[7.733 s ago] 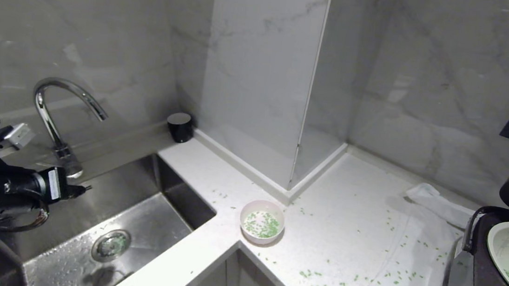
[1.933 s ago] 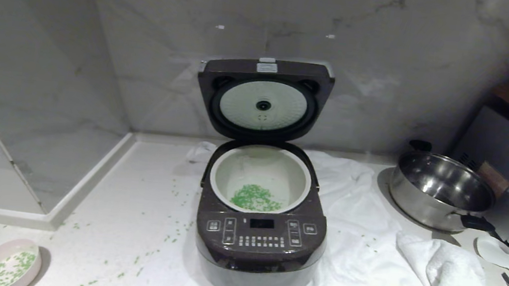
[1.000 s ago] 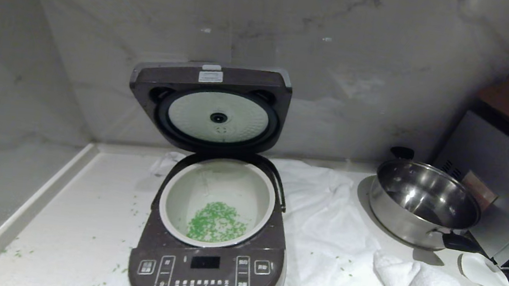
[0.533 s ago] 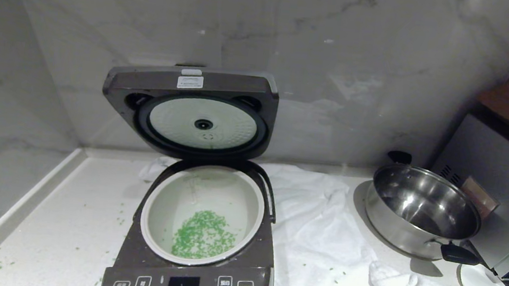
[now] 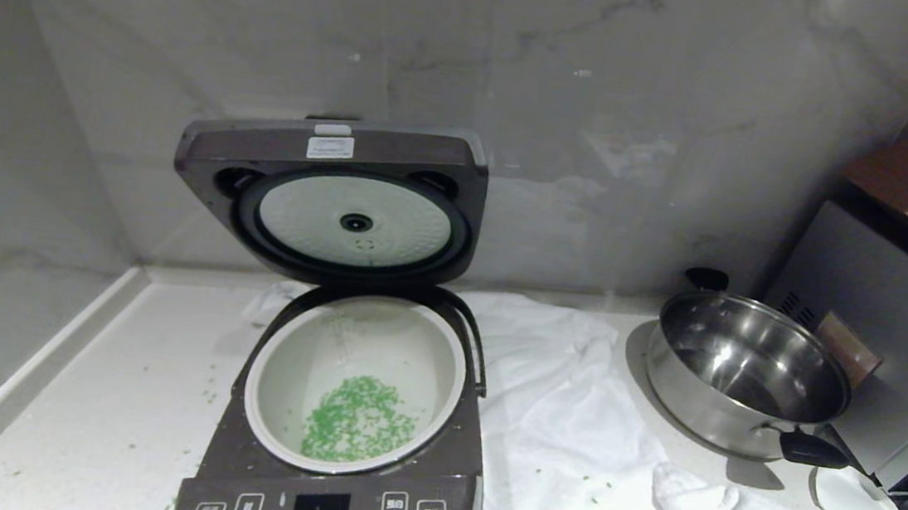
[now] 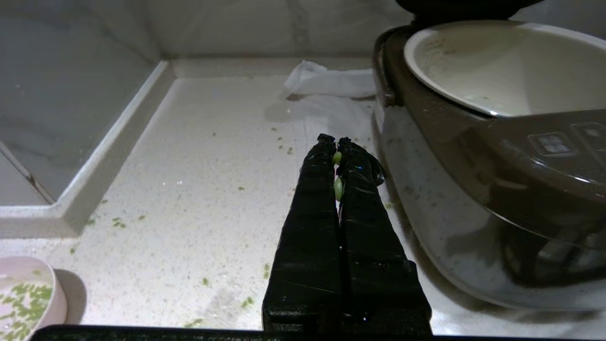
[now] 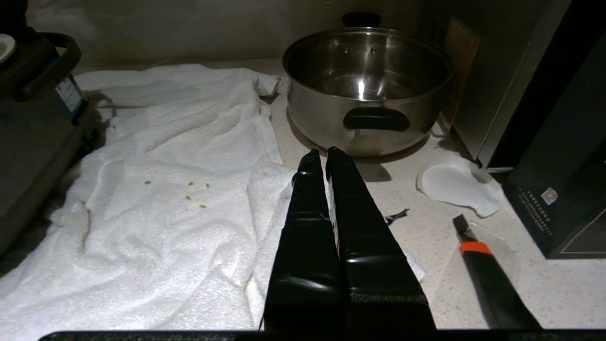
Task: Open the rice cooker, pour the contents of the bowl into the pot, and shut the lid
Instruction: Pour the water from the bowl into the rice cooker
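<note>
Rice cooker (image 5: 333, 477) on the speckled white bench (image 5: 114, 406), its lid (image 5: 331, 193) raised upright against the marble wall, dimpled inner plate facing forward. A white sticker on the lid's upper edge and the white-outlined panel buttons carry characters too small to read; the small display is dark. The pot (image 5: 276, 371) sits in the cooker, holding a heap of green chopped bits (image 5: 357, 419) on its floor. Left end effector (image 6: 337, 142), clenched, hangs low above the bench just beside the cooker's left flank; a few green bits are caught between its black fingers (image 6: 312, 213). The pale pink bowl (image 6: 52, 293), some green bits left inside, stands well behind and to the left of this end effector. Loose bits are scattered over the bench around it. Right end effector (image 7: 321, 152), clenched and empty, hangs over a crumpled white towel (image 7: 180, 189) spread under the cooker; a steel pan (image 7: 367, 80) with black handles stands just ahead of it, an orange-banded black tool (image 7: 487, 279) to its right.
</note>
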Motion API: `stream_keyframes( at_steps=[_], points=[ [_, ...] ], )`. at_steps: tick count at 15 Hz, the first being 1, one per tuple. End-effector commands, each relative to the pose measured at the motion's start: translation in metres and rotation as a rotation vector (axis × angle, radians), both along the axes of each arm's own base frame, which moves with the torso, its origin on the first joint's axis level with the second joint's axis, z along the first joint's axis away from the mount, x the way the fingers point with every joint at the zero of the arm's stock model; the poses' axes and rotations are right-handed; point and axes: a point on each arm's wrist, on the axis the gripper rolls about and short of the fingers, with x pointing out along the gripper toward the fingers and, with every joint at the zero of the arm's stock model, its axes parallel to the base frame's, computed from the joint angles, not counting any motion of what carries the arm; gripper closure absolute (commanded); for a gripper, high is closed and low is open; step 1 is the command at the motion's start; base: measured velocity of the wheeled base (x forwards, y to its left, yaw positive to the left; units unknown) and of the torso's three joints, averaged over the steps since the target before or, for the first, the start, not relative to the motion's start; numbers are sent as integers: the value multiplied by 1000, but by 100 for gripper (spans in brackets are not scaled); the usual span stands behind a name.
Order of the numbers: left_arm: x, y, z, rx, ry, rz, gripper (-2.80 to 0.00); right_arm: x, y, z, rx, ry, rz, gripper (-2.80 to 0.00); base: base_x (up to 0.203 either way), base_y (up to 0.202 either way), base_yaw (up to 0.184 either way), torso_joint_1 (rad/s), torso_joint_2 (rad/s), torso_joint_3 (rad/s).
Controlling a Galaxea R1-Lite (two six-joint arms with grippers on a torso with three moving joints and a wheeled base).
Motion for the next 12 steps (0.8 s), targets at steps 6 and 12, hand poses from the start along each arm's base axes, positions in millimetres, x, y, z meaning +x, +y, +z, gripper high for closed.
stream_keyframes(
  at_steps=[6, 12],
  points=[
    [1, 0, -4, -3, 12, -1, 0, 0, 0, 0, 0, 2, 0, 0, 0, 111, -2, 1, 2, 1],
    [-2, 0, 6, -7, -3, 24, 0, 0, 0, 0, 0, 2, 0, 0, 0, 0, 0, 0, 0, 0]
  ],
)
